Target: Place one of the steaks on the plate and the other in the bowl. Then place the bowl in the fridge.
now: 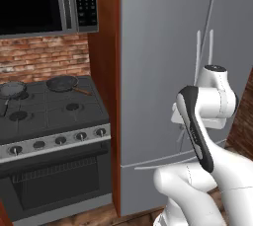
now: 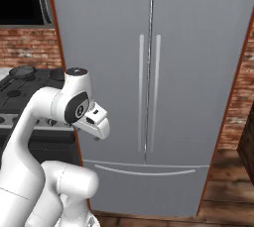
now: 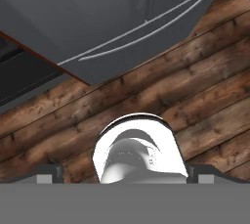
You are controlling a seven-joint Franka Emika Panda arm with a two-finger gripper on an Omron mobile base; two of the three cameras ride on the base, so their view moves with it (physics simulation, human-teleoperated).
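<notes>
The fridge (image 2: pixel 149 72) stands straight ahead, tall and grey, with both doors shut and its thin vertical handles (image 2: pixel 149 92) side by side. Its doors and bottom drawer (image 3: pixel 97 12) fill the top of the hand view. My arm is folded close in front of it, the hand pointing down at the floor. My gripper (image 3: pixel 124 173) is open, its two dark fingertips (image 3: pixel 49 171) set wide apart with nothing between them. In the right base view the gripper (image 2: pixel 96 134) hangs left of the fridge handles. The steaks, the plate and the bowl are out of view.
A black stove (image 1: pixel 49 116) with an oven below stands left of the fridge, past a red-brown side panel (image 1: pixel 106 96). Two black frying pans (image 1: pixel 62 83) (image 1: pixel 12 90) sit on its back burners. A microwave (image 1: pixel 44 3) hangs above. Wooden floor (image 3: pixel 195 86) lies under the hand.
</notes>
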